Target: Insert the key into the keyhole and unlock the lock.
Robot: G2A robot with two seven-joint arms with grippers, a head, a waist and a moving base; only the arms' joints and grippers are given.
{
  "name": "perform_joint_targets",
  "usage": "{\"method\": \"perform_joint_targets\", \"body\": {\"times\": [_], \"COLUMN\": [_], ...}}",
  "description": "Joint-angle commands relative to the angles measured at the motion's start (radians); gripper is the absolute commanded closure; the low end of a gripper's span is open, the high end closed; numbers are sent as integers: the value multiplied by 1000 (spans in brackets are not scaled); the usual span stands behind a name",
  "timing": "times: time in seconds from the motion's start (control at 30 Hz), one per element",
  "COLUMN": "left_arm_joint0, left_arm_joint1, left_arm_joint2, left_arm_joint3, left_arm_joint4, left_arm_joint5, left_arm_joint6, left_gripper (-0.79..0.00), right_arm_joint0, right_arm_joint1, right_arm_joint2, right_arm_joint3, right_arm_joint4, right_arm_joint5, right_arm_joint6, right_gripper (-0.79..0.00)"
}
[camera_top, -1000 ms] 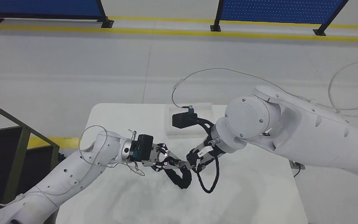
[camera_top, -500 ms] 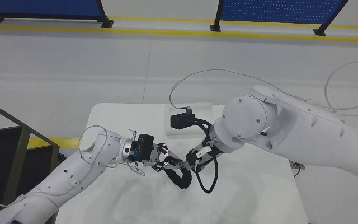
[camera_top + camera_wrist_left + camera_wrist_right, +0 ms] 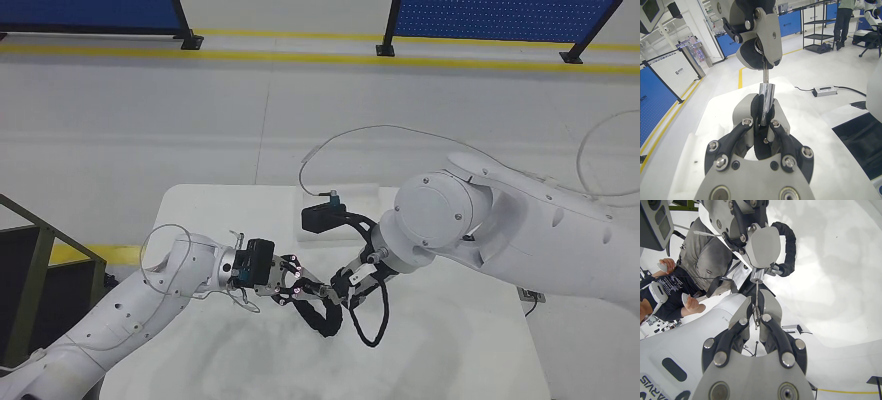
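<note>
We see the left jaws clamped on the lock point(image 3: 767, 94), holding its chrome cylinder up over the middle of the bench point(image 3: 200, 215), with its black cable loop point(image 3: 791, 247) curving off beside it. The right jaws pinch the key point(image 3: 757, 291) by its head, with the key ring point(image 3: 755, 313) between them. Blade and cylinder are in line and the tip meets the keyhole face; we cannot tell how deep it goes.

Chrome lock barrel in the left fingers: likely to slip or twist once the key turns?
Probably slippery: the lock barrel is polished, round metal, so it may rotate in the left gripper. It looks rigid and dense. The sleeved cable holds its loop, so it is likely stiffish.
</note>
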Motion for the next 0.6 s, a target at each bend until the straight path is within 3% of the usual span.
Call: {"method": "perform_joint_targets", "body": {"times": [0.0,0.57], "left_arm_joint0": [2,8], "left_arm_joint1": [0,-1], "left_arm_joint2": [-2,-16], "left_arm_joint3": [-1,-2], "left_arm_joint4": [2,10], "left_arm_joint5": [0,-3], "left_arm_joint6": [0,-3], "left_gripper": [0,0], "right_arm_joint0": [0,7], "right_arm_joint1": [-2,-11], "right_arm_joint2": [0,0], "right_arm_joint3": [3,6], "right_arm_joint4": [-2,-7], "right_arm_joint5": [-1,-27], "right_arm_joint6": [2,28], "right_gripper": [0,0]}}
